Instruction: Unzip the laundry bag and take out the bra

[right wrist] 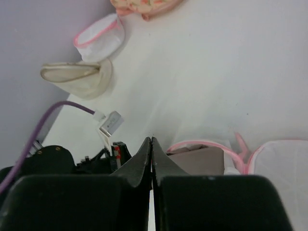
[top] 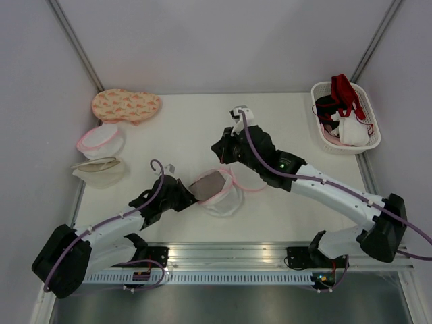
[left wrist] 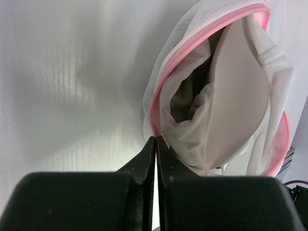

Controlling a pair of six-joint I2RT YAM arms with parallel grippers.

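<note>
- Location: the laundry bag (top: 226,199) lies near the middle of the table (top: 182,121), between the two arms. Its pink zipper rim (left wrist: 183,53) gapes, so I judge the unzipping done.
- Contents: the bra (top: 209,183) sits in the mouth, a taupe cup partly out on the left side.
- Left gripper (top: 187,192): jaws pressed together at the low end of the pink zipper rim, apparently pinching it. Whether any bra fabric is caught as well cannot be told.
- Right gripper (top: 221,150): jaws closed with nothing between them. It hovers high above the table, well clear of the bag.
- Governing relation: the bra's long axis runs roughly left to right, leading away from the left gripper's tips. The left arm is in contact with the bag, the right arm is free, so the withdrawal probably falls to the right arm, which must open first.
- View differences: the left wrist view alone shows the interior — pale cup lining folded inside the mesh. The right wrist view shows the cup's outer face below its tips, and the top view alone gives both arms' positions.
</note>
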